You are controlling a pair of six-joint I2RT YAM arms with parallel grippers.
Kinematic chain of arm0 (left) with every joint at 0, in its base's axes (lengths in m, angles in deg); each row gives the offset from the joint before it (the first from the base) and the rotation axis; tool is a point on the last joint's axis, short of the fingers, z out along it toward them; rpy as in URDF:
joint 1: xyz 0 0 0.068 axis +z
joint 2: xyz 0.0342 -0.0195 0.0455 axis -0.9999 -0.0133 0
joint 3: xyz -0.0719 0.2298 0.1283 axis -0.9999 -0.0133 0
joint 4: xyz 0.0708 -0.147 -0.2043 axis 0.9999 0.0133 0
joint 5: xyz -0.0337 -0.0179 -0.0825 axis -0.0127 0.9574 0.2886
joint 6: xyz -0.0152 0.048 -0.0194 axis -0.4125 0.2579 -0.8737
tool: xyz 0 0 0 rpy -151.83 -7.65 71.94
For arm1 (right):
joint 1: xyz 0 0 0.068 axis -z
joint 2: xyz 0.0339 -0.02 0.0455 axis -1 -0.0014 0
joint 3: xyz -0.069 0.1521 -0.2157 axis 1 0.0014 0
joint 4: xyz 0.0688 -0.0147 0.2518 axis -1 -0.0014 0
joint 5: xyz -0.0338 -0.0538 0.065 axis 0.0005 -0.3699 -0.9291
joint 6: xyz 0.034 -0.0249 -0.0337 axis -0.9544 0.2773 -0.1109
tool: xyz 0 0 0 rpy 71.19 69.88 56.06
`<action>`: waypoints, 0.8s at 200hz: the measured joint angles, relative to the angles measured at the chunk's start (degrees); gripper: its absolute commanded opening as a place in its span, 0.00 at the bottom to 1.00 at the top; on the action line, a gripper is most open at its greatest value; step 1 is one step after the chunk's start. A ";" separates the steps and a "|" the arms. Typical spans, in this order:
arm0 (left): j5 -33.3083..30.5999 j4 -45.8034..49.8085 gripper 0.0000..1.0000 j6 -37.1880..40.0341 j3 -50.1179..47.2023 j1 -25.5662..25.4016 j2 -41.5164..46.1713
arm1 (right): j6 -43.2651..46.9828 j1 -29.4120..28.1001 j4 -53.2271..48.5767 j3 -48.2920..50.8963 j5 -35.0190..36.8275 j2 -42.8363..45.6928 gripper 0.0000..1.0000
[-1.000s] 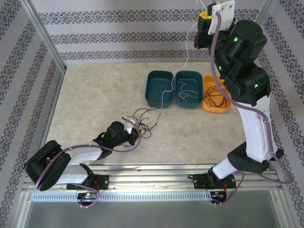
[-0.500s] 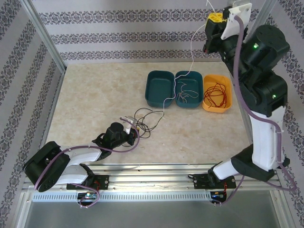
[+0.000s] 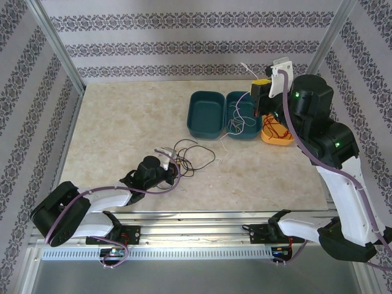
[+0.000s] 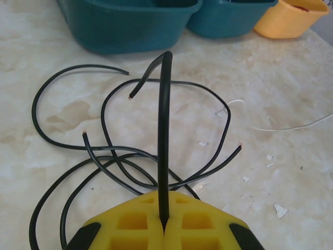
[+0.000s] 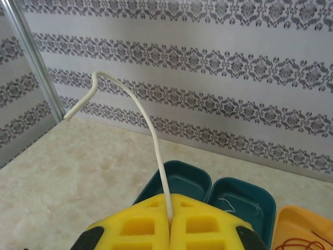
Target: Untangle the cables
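My left gripper [image 3: 166, 160] [image 4: 164, 221] is held low above the table, shut on a black cable [image 4: 165, 130] that rises straight from between its yellow pads. More black cables [image 3: 195, 156] [image 4: 104, 156] lie looped on the table just beyond it. Over the bins, my right gripper [image 3: 260, 93] [image 5: 170, 219] is shut on a white cable [image 5: 140, 112] [image 3: 245, 67]. That cable arcs up from the jaws, and its tail hangs into the middle teal bin [image 3: 243, 101] and trails onto the table [image 3: 223, 138]. Red cables [image 3: 275, 128] lie in the orange bin [image 3: 269, 138].
Three bins stand in a row at the back centre: an empty teal bin [image 3: 205, 114] [image 5: 179, 179], the middle teal one [image 5: 244, 195] with thin white strands, and the orange one [image 5: 304, 224] [image 4: 291, 18]. Patterned walls and metal posts enclose the table.
The right arm has come down but is still high above the bins, lowering the white cable, whose lower end has pulled away from the black loops. The left arm has stayed still.
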 measured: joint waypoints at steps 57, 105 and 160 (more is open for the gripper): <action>-1.36 0.70 0.00 -0.72 0.00 -0.02 0.90 | 2.10 0.00 -2.69 -9.07 4.85 2.14 0.00; -2.75 1.75 0.00 -1.22 0.00 -0.02 2.32 | 4.63 0.00 -1.79 -14.01 6.56 4.70 0.00; -2.69 1.92 0.11 -1.20 0.00 -0.02 2.36 | 6.45 2.69 2.40 -11.69 7.82 -1.55 0.00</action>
